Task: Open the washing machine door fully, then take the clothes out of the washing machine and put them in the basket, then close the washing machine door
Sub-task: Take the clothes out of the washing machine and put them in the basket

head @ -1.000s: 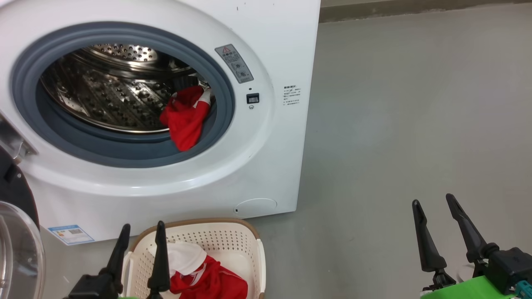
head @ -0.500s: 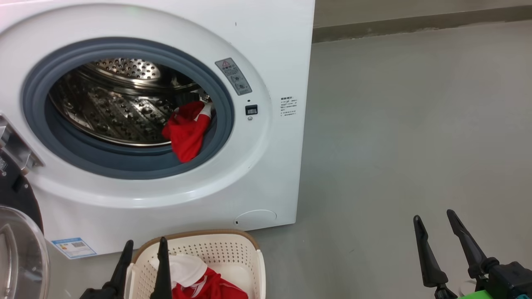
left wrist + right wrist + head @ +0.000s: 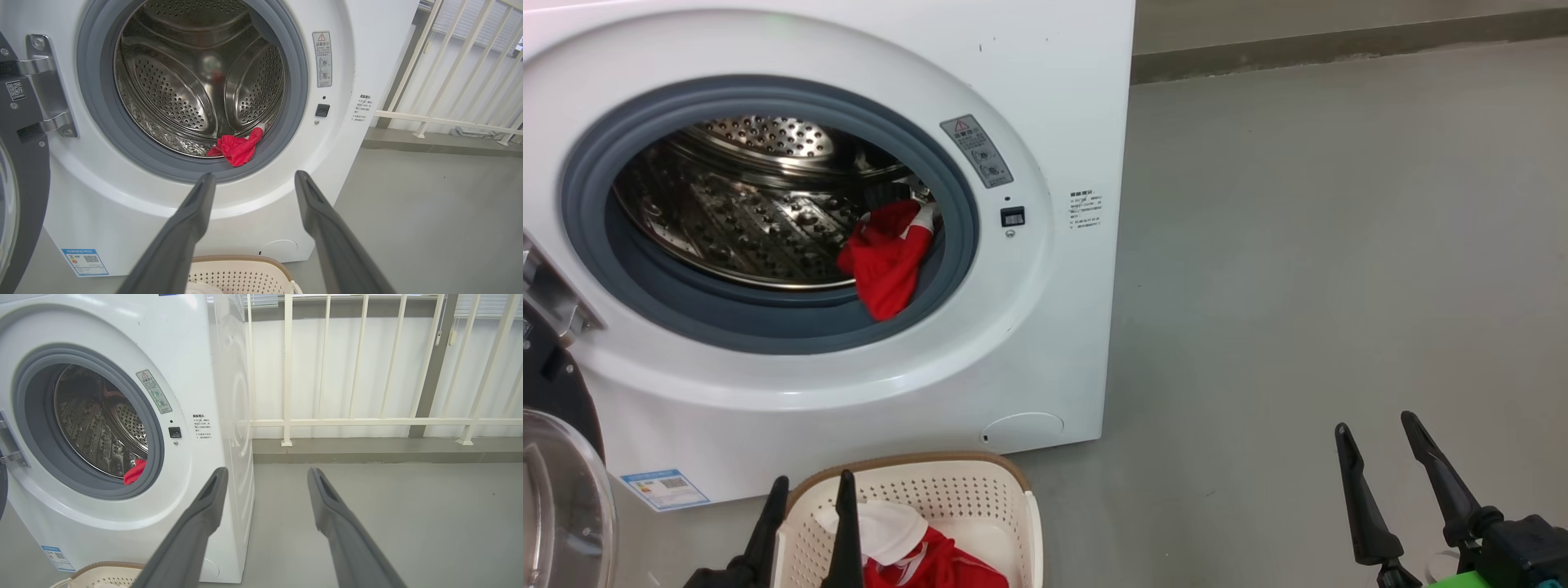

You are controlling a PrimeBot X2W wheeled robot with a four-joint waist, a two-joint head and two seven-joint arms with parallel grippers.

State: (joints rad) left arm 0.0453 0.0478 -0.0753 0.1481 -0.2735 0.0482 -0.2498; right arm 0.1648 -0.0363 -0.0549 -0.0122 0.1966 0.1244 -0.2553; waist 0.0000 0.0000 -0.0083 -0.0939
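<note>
Left claw [image 3: 814, 479] and right claw [image 3: 1375, 423] both spread wide, holding nothing. Left claw sits over the basket [image 3: 907, 461], with red clothes [image 3: 931, 559] in it just right of the fingertips. More red ahead on the washing machine [image 3: 1045, 98] seal [image 3: 768, 318]. Washing machine door [image 3: 560, 457] open, left of left claw. Right claw over bare floor [image 3: 1339, 245].

Soft, even light over a bright laundry corner.
The steel drum [image 3: 184, 94] throws hard glints off its perforated wall, the washing machine [image 3: 237, 396] mirrors the pale railing [image 3: 367, 421] on its glossy side, and shadows on the grey floor [image 3: 1339, 245] are faint; the wrist views tilt the railing's bars toward the edges, and the near fingers [image 3: 179, 241] look soft.
</note>
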